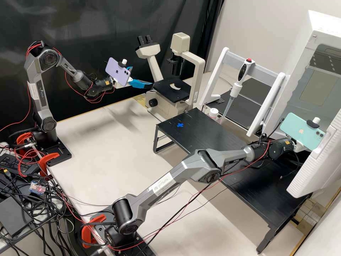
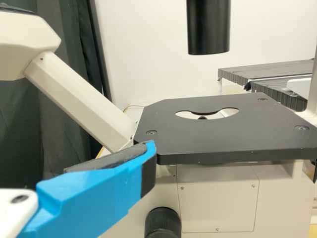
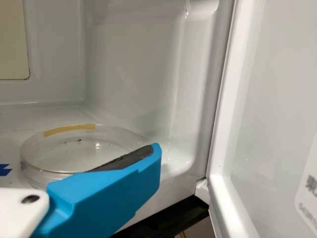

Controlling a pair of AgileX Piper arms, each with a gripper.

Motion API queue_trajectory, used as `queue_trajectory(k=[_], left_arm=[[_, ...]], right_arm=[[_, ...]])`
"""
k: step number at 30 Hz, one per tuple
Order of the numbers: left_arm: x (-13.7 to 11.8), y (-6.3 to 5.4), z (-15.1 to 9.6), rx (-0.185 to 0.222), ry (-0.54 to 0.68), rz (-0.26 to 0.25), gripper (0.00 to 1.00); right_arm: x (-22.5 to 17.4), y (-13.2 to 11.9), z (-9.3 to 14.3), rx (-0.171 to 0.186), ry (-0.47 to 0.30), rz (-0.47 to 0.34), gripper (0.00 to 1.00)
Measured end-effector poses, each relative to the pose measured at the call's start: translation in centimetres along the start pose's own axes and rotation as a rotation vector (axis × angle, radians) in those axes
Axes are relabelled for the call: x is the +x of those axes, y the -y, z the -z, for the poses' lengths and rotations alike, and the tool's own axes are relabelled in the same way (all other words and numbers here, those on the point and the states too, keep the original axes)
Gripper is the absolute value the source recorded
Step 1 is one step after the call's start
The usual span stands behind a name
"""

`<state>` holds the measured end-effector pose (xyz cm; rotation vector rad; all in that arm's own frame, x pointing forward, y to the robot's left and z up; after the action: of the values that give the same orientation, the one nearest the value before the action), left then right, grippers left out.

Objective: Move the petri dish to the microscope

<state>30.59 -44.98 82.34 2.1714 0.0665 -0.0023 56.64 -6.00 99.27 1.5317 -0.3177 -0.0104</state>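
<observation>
Inside the white cabinet (image 1: 321, 26), its door (image 3: 277, 99) swung wide, the clear petri dish (image 3: 94, 148) sits on the cabinet floor near a side wall; I see a strip of tan tape (image 3: 69, 127) on its rim and a few dark specks, but cannot tell what it contains. The right gripper (image 1: 300, 146) reaches in, fingers spread, one across the dish's near edge; whether it touches, I can't tell.

The left gripper (image 1: 142, 76) hangs beside the microscope (image 1: 197, 67), fingers apart, one tip near a corner of the black stage (image 2: 223, 141). The left wrist view shows a rounded cutout in that stage and open height below the black tube (image 2: 208, 27).
</observation>
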Motion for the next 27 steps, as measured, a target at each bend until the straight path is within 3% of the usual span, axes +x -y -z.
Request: queue_trajectory(k=[21,27], left_arm=[[0.0,0.0,0.0,0.0,0.0,0.0,1.0],[0.0,0.0,0.0,0.0,0.0,0.0,1.0]], right_arm=[[0.0,-0.01,0.05,0.002,-0.006,-0.001,0.0],[0.01,0.4,-0.2,0.024,-0.013,0.006,0.0]])
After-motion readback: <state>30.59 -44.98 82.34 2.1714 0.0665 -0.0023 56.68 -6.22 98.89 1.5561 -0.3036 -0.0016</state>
